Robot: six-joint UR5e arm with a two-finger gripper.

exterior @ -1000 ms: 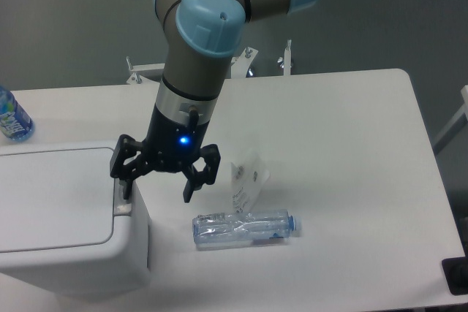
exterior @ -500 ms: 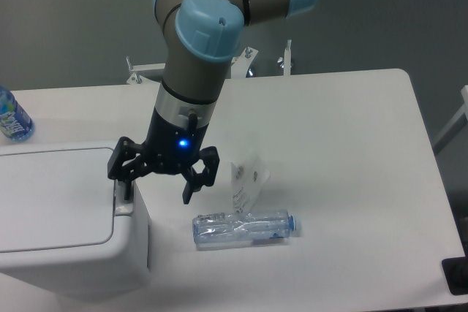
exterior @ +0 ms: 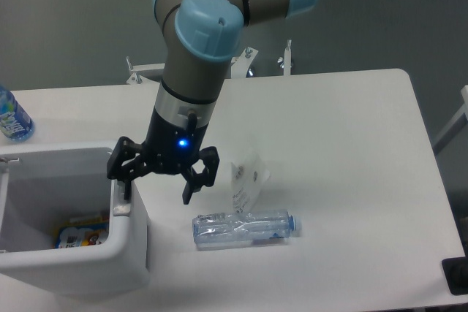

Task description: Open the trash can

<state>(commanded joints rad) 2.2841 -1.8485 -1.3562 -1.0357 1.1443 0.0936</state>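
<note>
- The trash can [exterior: 88, 253] is open, with colourful wrappers [exterior: 80, 230] inside
- The claw [exterior: 159, 189] is spread wide, one finger [exterior: 124, 189] on the bin's grey latch [exterior: 120, 210]

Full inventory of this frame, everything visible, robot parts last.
trash can: 1, white, front-left of table, lid out of view, interior exposed
packaging in the bin: colourful (yellow, orange, blue), count unclear, at the bottom of the trash can
latch: 1, grey, on the trash can's right rim
clear bottle: 1, transparent with blue cap, lying on its side on the table right of the trash can
plastic bag: 1, clear with dark print, just behind the clear bottle
blue bottle: 1, blue label, far-left edge of table, partly cut off
table: 1, white
metal brackets: silver, behind the table's far edge
arm: 1, grey with light-blue caps
pincer: 1, black, open, one finger at the latch
</note>
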